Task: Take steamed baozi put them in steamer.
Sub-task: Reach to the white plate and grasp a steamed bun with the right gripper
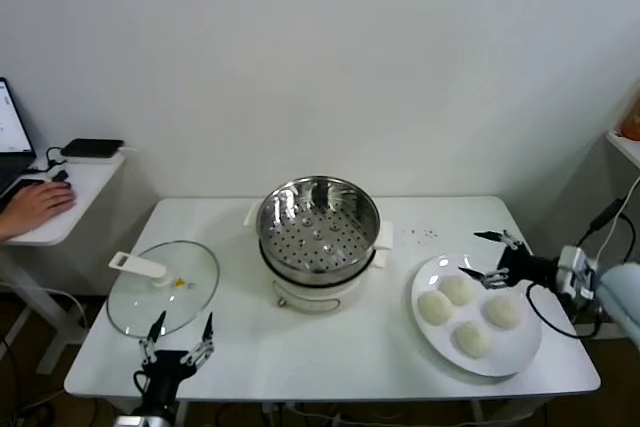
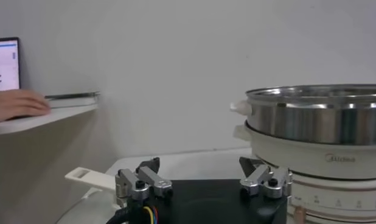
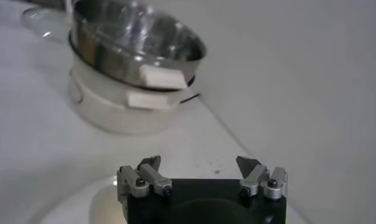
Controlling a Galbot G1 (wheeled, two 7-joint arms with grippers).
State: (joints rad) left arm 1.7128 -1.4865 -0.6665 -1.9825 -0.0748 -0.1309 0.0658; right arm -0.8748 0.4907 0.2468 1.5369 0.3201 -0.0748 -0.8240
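Observation:
Four cream-white baozi lie on a white plate at the right: one at the far left, one at the left, one at the right and one nearest. The shiny steel steamer with a perforated tray stands on its white base at the table's middle; it also shows in the left wrist view and the right wrist view. My right gripper is open, hovering over the plate's far edge just beyond the baozi. My left gripper is open and empty at the front left.
A flat glass lid with a white handle lies left of the steamer, just beyond my left gripper. A side desk with a person's hand stands at the far left. A few dark specks lie beyond the plate.

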